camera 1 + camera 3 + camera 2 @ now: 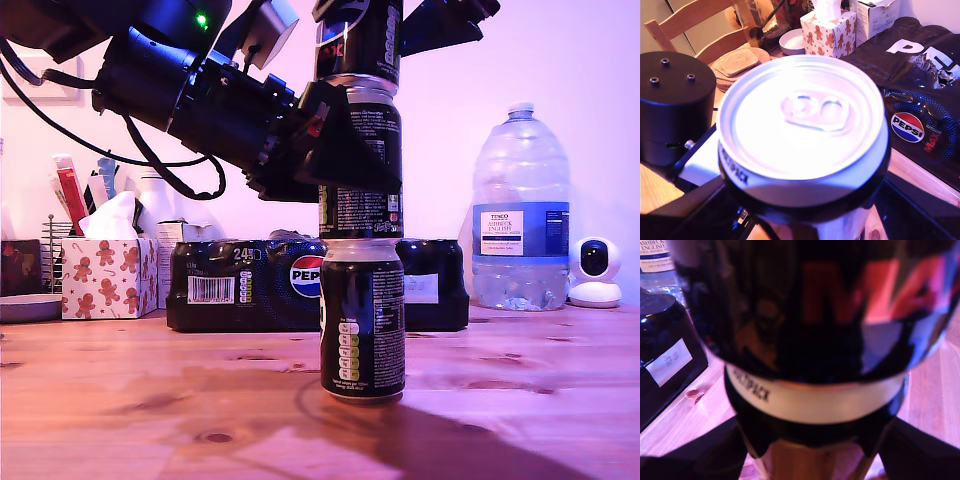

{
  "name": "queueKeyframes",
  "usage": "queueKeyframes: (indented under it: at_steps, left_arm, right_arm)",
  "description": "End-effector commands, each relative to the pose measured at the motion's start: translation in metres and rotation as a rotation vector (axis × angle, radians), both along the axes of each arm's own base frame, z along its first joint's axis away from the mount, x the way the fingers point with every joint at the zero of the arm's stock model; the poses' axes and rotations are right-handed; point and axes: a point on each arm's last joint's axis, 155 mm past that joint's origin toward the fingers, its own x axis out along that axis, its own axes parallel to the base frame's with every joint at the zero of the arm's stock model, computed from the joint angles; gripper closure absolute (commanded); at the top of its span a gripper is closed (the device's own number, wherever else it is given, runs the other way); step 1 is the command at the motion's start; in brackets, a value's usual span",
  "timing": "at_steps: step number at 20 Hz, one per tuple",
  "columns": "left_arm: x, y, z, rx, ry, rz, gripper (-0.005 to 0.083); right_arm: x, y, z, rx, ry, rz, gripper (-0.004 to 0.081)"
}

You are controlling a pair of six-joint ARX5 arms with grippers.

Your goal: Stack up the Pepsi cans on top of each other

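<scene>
The three cans stand in one vertical column near the centre of the table (pixel 100 400). The bottom Pepsi can (pixel 362 315) rests on the wood, with the middle Pepsi can (pixel 362 210) on it and the top Pepsi can (pixel 360 40) above. My first gripper (pixel 350 150), entering from the exterior view's left, is clamped on the middle Pepsi can. My second gripper (pixel 400 25), at the exterior view's upper edge, is closed around the top Pepsi can.

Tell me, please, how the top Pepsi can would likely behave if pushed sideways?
The top can looks unopened, its tab flat, so probably heavy for its size. It seems to sit on the middle can's narrow rim, so it would likely topple. Its smooth metal wall is probably slippery.
</scene>
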Motion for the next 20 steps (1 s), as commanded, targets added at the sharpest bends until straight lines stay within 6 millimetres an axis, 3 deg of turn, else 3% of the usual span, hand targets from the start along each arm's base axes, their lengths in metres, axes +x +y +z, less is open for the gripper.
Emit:
queueKeyframes:
  at_steps: [1, 20]
  left_arm:
    - [-0.0042, 0.0026, -0.0185, 0.035, 0.038, -0.001, 0.0131]
    - [-0.0041, 0.0025, -0.0183, 0.035, 0.037, 0.000, 0.0131]
  right_arm:
    - [-0.0048, 0.0039, 0.0093, -0.003, -0.026, 0.027, 0.0075]
    - [0.0002, -0.0005, 0.0077, -0.090, -0.116, 0.035, 0.0085]
